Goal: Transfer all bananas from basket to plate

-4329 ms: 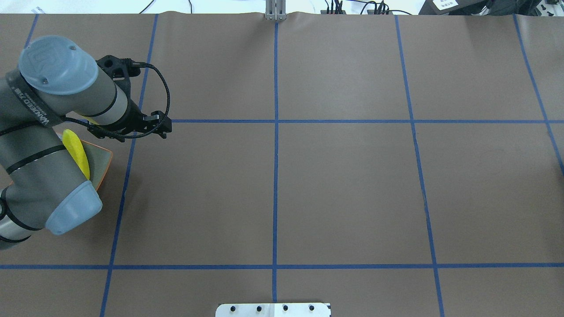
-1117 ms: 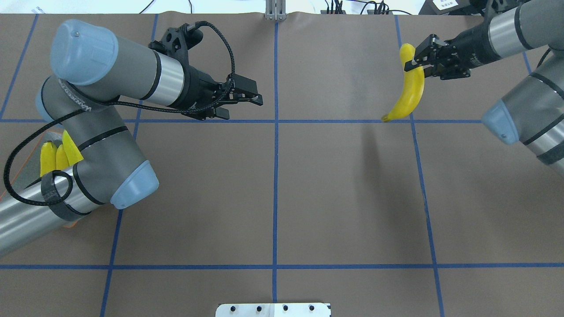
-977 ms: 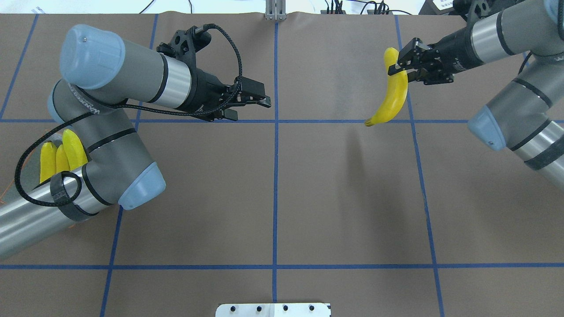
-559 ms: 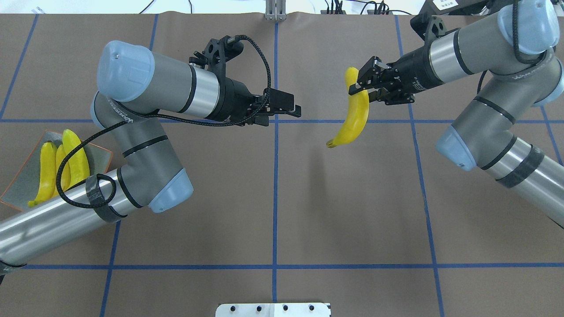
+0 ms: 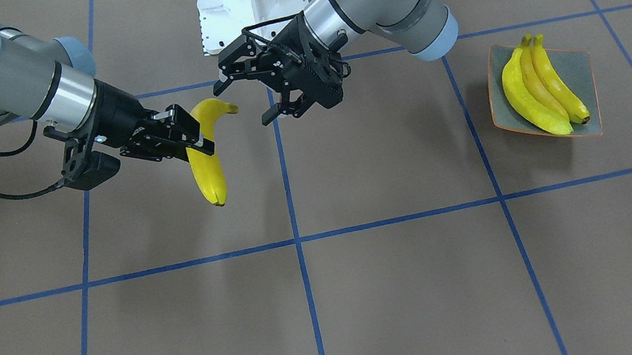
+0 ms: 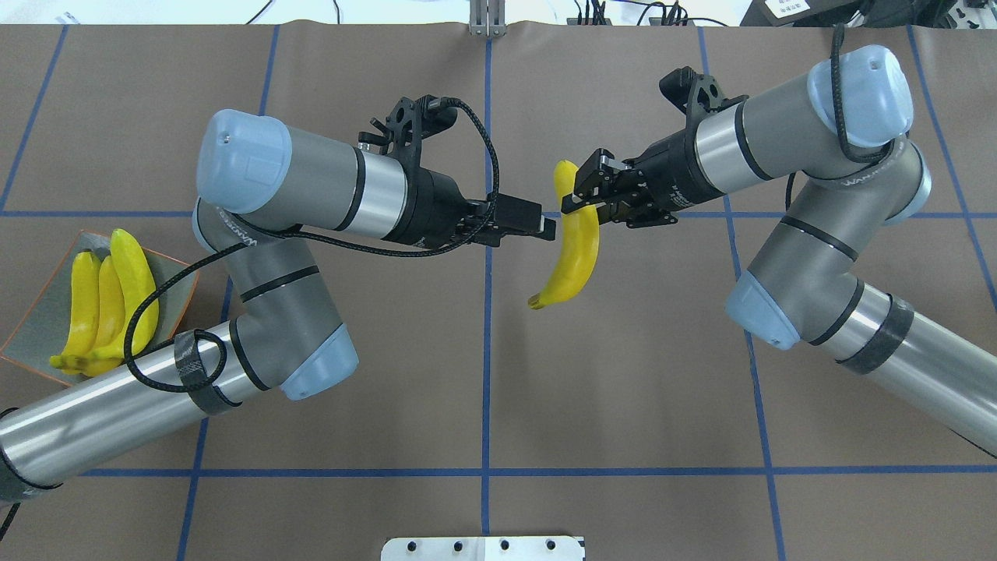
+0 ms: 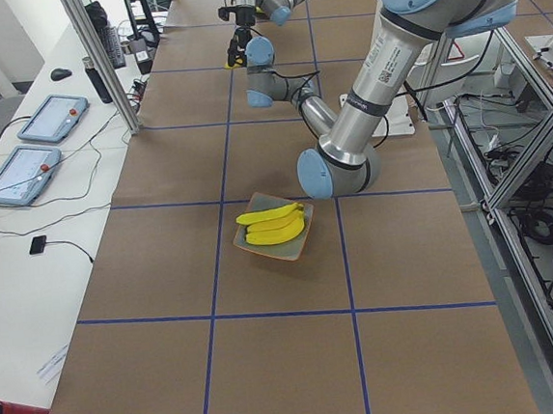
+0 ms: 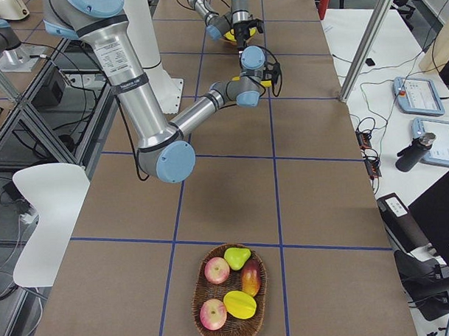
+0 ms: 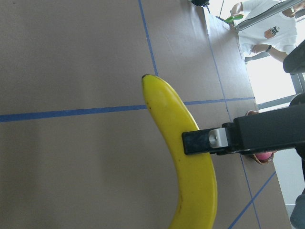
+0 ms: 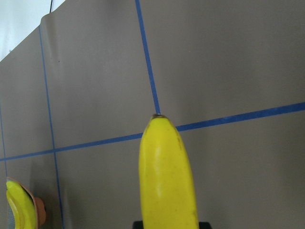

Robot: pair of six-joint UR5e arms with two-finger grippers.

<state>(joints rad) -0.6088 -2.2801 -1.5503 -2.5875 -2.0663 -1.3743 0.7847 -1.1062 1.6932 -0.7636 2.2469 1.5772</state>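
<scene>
Your right hand (image 6: 574,201) clamps a banana (image 6: 577,248) around its middle above the worktop's centre. The fruit hangs crosswise before your empty, spread left hand (image 5: 245,96), just beside it on the side away from the plate (image 5: 580,67).

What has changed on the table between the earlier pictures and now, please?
The right gripper, shut on a banana, has carried it from the table's far right toward the middle. The left gripper, open, has swung away from the plate to meet it and now sits close beside that banana. The plate and the other bananas on it have not moved.
</scene>
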